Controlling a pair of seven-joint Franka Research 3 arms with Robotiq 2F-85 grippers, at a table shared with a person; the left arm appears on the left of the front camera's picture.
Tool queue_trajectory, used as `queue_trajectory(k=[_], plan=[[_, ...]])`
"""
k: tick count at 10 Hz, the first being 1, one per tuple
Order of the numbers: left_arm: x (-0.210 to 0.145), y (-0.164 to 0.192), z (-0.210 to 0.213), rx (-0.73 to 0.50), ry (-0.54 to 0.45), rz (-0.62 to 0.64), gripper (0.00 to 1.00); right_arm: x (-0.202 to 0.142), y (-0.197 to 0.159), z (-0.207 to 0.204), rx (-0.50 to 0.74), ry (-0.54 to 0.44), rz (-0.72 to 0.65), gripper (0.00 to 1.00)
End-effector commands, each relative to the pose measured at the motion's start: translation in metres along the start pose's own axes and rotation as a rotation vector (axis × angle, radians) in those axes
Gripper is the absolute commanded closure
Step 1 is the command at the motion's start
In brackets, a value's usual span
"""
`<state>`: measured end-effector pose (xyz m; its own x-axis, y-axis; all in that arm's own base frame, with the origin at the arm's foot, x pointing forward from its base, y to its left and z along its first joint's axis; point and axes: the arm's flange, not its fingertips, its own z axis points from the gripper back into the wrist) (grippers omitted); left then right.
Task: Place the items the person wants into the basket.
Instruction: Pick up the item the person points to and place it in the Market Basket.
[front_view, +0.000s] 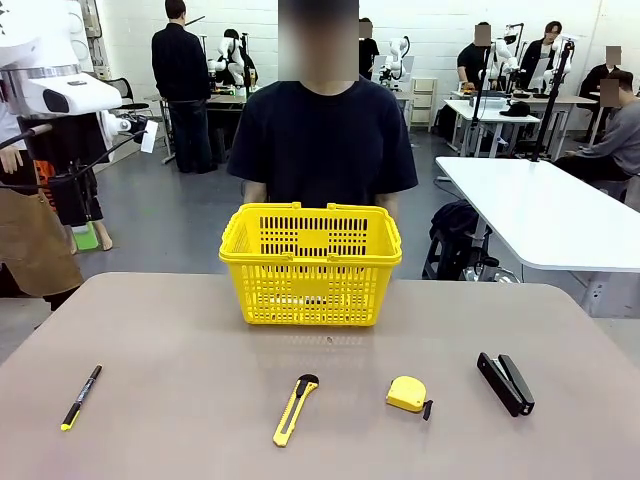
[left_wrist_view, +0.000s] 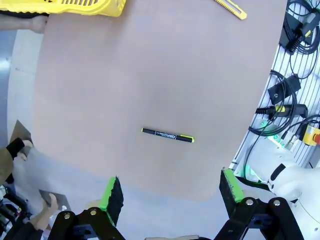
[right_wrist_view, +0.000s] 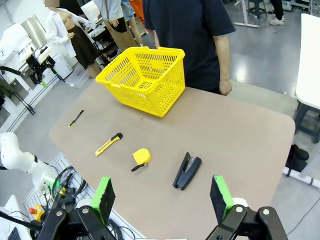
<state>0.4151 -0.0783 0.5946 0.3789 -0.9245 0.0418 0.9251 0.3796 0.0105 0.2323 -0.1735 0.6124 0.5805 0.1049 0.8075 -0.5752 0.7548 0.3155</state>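
A yellow basket (front_view: 310, 265) stands at the far middle of the table, right in front of the person (front_view: 320, 130), whose hand (right_wrist_view: 225, 88) hangs beside the table edge. A small yellow tape measure (front_view: 406, 394) lies near the front, with a black stapler (front_view: 505, 383) to its right. In the right wrist view the tape measure (right_wrist_view: 141, 157) and stapler (right_wrist_view: 187, 170) lie below and ahead of my right gripper (right_wrist_view: 162, 196), which is open and empty, and the basket (right_wrist_view: 142, 77) is farther off. High over the table's left part, my left gripper (left_wrist_view: 171, 192) is open and empty too.
A thin black pen with a yellow tip (front_view: 80, 397) lies front left, straight below the left gripper as the pen (left_wrist_view: 167, 135). A yellow-and-black utility knife (front_view: 295, 408) lies front centre. The tan table (front_view: 200, 340) is bare between basket and tools. Cables lie beyond its near side.
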Motion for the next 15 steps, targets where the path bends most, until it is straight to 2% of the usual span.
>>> queue_trajectory(k=[1,5,7,9,12,15], plan=[[-0.003,-0.002,0.002,0.005,0.003,-0.001,0.00,0.000,-0.001,-0.002,0.015,-0.005,0.013,0.00],[0.000,0.000,0.000,0.000,-0.001,-0.001,0.00,0.000,-0.001,-0.002,0.015,-0.005,0.013,0.00],[-0.072,-0.022,0.038,0.002,-0.309,-0.069,0.00,0.000,-0.001,-0.002,0.015,-0.005,0.013,0.00],[-0.150,-0.033,0.057,-0.094,-0.530,-0.144,0.00,0.000,-0.001,-0.002,0.015,-0.005,0.013,0.00],[-0.235,-0.035,0.092,-0.076,-0.681,-0.063,0.00,0.000,-0.001,-0.002,0.015,-0.005,0.013,0.00],[-0.286,-0.017,0.103,-0.097,-0.788,-0.001,0.00,0.000,-0.001,-0.002,0.015,-0.005,0.013,0.00]])
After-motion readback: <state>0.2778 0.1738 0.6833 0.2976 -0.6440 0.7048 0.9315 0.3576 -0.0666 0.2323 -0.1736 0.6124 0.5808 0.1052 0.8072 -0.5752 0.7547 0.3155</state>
